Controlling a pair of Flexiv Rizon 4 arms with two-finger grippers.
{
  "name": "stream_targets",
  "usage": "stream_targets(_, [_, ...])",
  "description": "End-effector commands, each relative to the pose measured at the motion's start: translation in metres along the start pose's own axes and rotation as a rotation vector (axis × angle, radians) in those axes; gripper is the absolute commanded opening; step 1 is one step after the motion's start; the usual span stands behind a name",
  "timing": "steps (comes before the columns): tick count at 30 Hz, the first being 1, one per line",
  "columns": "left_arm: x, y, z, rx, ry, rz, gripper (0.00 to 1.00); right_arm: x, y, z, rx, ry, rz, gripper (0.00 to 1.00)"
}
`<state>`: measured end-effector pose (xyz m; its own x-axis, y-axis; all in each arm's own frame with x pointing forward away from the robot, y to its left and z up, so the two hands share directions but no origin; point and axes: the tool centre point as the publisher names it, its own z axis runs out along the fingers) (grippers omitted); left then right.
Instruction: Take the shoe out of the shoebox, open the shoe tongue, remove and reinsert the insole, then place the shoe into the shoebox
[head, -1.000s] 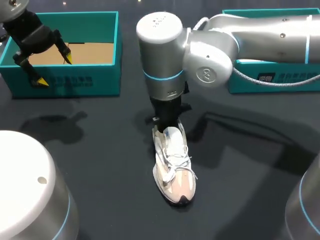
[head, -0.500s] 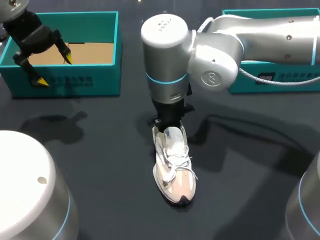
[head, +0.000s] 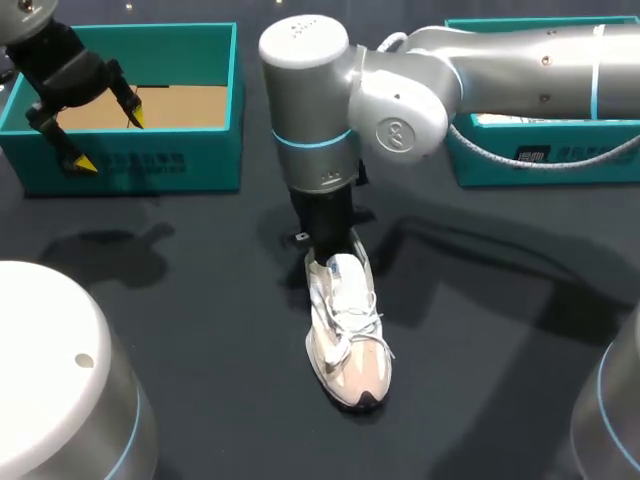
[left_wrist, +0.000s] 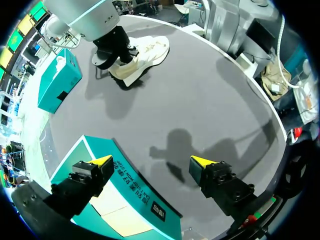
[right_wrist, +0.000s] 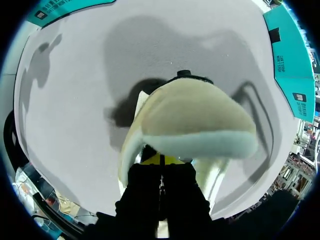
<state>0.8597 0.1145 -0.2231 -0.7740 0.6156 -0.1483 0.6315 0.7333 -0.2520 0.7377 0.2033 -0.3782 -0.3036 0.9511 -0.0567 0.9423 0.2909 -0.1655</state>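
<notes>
Sitting deep in the shoe, my right gripper has its fingers pressed together, likely for the insole, which is hidden. My left gripper hangs spread above the shoebox, out of the way.

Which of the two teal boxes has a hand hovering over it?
The left shoebox, under the open left hand; only the right arm crosses the right shoebox.

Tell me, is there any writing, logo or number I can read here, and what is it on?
Left shoebox front wall: dark print, too small to read.
Right shoebox front wall: label and print, too blurred to read.
Right arm joint: round emblem, no legible letters.
Shoe: no text visible.
</notes>
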Motion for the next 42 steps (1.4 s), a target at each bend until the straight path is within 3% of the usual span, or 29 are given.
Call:
stream_targets(1, [0.0,0.0,0.0,-0.002,0.001,0.001,1.0,-0.003,-0.006,-0.022,0.012,-0.028,0.004,0.0])
stream_targets(14, [0.0,0.0,0.0,-0.002,0.001,0.001,1.0,-0.01,-0.018,-0.035,0.063,-0.004,0.029,0.03])
stream_targets(26, [0.0,0.0,0.0,-0.002,0.001,0.001,1.0,0.002,-0.007,-0.033,0.085,0.0,0.009,0.05])
stream_targets(30, [0.0,0.0,0.0,-0.002,0.001,0.001,1.0,-0.005,-0.004,-0.03,0.14,0.004,0.097,0.11])
stream_targets(33, [0.0,0.0,0.0,-0.002,0.001,0.001,1.0,-0.009,-0.004,-0.03,0.163,-0.009,0.155,0.28])
stream_targets(38, [0.0,0.0,0.0,-0.002,0.001,0.001,1.0,-0.013,-0.006,-0.032,0.174,-0.009,0.203,0.4])
stream_targets(42, [0.0,0.0,0.0,-0.002,0.001,0.001,1.0,-0.013,-0.006,-0.033,0.182,-0.006,0.211,0.42])
